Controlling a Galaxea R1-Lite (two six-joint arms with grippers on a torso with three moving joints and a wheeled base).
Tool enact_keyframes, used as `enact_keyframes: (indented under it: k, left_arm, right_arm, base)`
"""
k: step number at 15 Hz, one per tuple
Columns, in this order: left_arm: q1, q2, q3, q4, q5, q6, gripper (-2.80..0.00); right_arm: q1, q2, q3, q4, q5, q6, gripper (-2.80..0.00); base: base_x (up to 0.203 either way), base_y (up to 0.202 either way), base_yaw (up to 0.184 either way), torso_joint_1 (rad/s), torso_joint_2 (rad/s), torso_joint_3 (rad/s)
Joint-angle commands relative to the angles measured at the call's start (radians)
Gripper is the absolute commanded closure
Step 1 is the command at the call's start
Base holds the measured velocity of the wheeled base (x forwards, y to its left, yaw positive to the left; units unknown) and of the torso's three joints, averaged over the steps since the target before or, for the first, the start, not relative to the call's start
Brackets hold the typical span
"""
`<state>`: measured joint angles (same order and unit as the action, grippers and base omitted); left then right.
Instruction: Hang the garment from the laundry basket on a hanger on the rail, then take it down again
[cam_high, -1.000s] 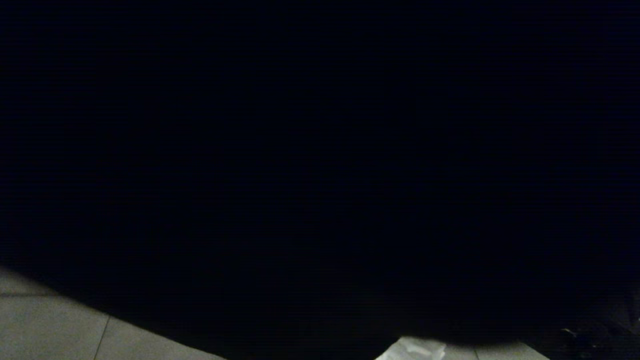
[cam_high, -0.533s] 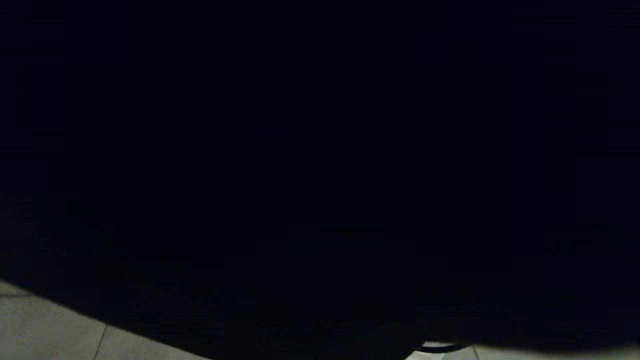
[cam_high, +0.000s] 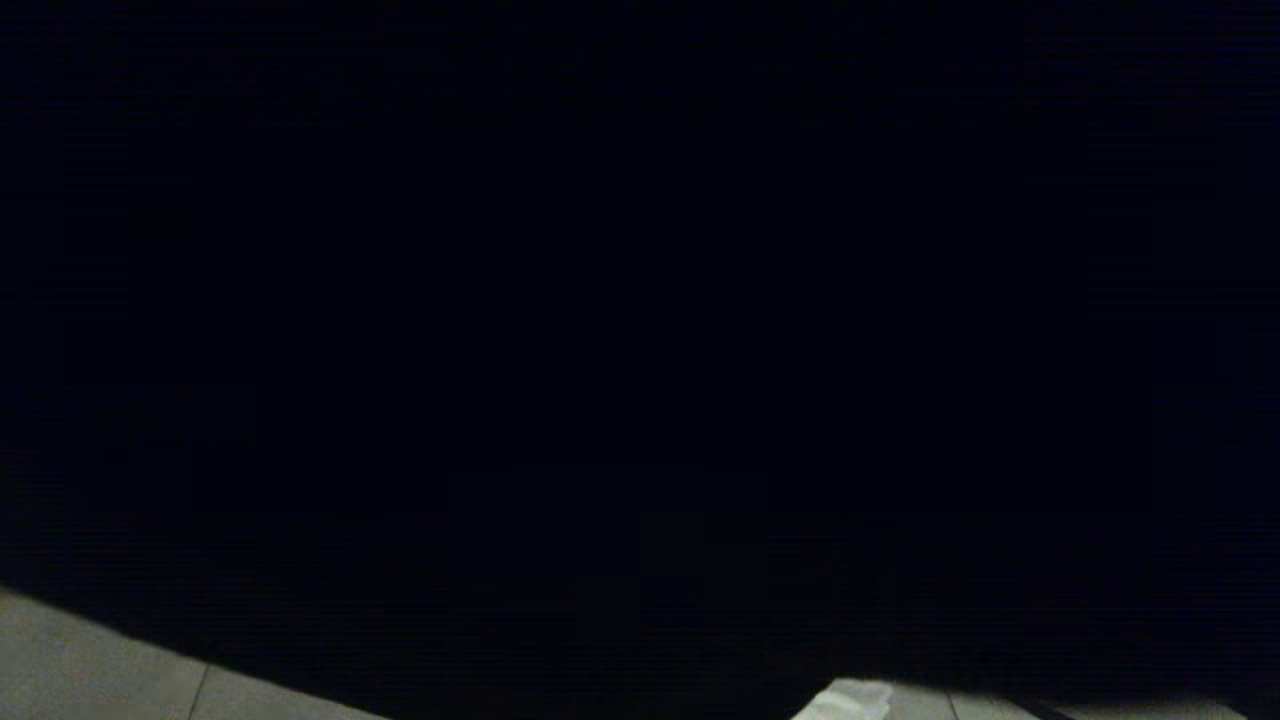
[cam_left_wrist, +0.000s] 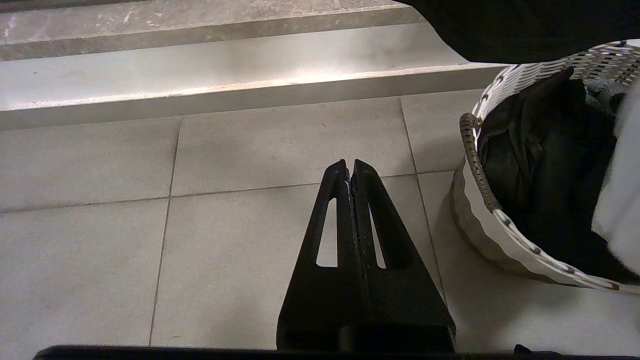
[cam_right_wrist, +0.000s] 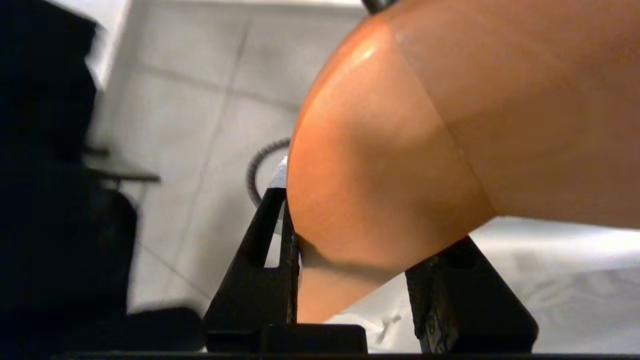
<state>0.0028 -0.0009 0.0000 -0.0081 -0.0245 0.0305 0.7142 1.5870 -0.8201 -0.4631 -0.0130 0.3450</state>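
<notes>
Right wrist view, right gripper (cam_right_wrist: 350, 250) clamping wooden hanger (cam_right_wrist: 425, 130)

orange hanger (cam_right_wrist: 425, 150), white-woven laundry basket (cam_left_wrist: 487, 235), grey floor (cam_left_wrist: 225, 200)

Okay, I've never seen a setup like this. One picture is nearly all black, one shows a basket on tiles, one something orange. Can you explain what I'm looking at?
It is a two-armed robot with three cameras. The head camera is almost wholly covered by something dark; only a strip of tiled floor shows. The left wrist camera shows the left gripper, shut and empty, above the tiles, beside the laundry basket holding dark clothes. The right wrist camera shows the right gripper clamped on a smooth orange-brown piece, probably a wooden hanger.
</notes>
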Motion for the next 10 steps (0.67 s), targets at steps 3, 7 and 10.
enact_keyframes:
  k: [3, 7, 10]
  left_arm:
    - [0.000, -0.001, 0.002, -0.001, 0.000, 0.000, 0.00]
    - [0.000, -0.001, 0.003, 0.000, 0.000, 0.000, 0.00]
    - [0.000, -0.001, 0.002, 0.000, 0.000, 0.000, 0.00]
  right_arm:
    - [-0.021, -0.268, 0.053, 0.067, 0.002, 0.031, 0.00]
    - [-0.022, -0.426, 0.056, 0.158, 0.002, 0.036, 0.00]
    - [-0.022, -0.550, 0.053, 0.218, 0.001, 0.038, 0.00]
  base:
    - [0.000, 0.000, 0.000, 0.000, 0.00, 0.000]
    - [0.000, 0.000, 0.000, 0.000, 0.00, 0.000]
    - [0.000, 0.000, 0.000, 0.000, 0.00, 0.000]
